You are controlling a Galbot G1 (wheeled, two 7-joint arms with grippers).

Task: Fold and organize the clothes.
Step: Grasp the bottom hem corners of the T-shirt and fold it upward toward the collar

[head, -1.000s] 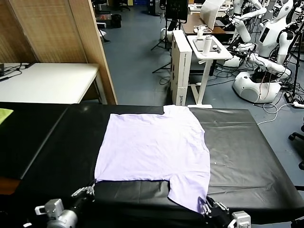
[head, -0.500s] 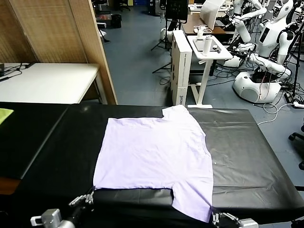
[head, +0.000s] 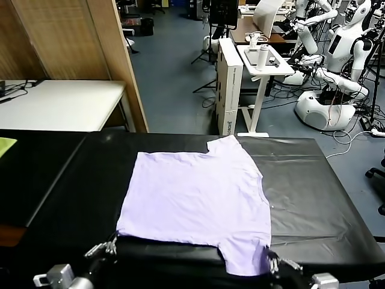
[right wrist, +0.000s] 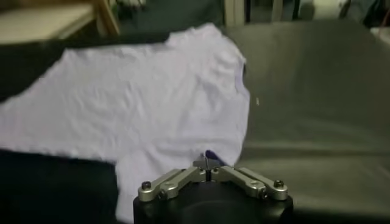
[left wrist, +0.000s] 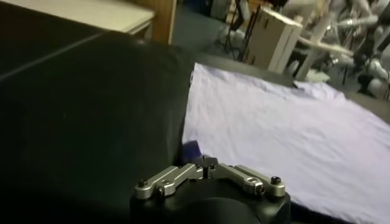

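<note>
Left tool (left wrist: 206, 168), right tool (right wrist: 208, 167): silver linkage fingers, black screws, black housings.

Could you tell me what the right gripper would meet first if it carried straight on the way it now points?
Probably only the T-shirt: the right gripper is shut on its near edge and points across the lavender cloth spread on the black table.

A plain pale lavender T-shirt (head: 195, 195) lies on a black table (head: 313, 198) beside silver-metal claws.

Black table cover (head: 313, 198), white side table (head: 60, 105), yellow-green cloth scrap (head: 6, 145).
</note>
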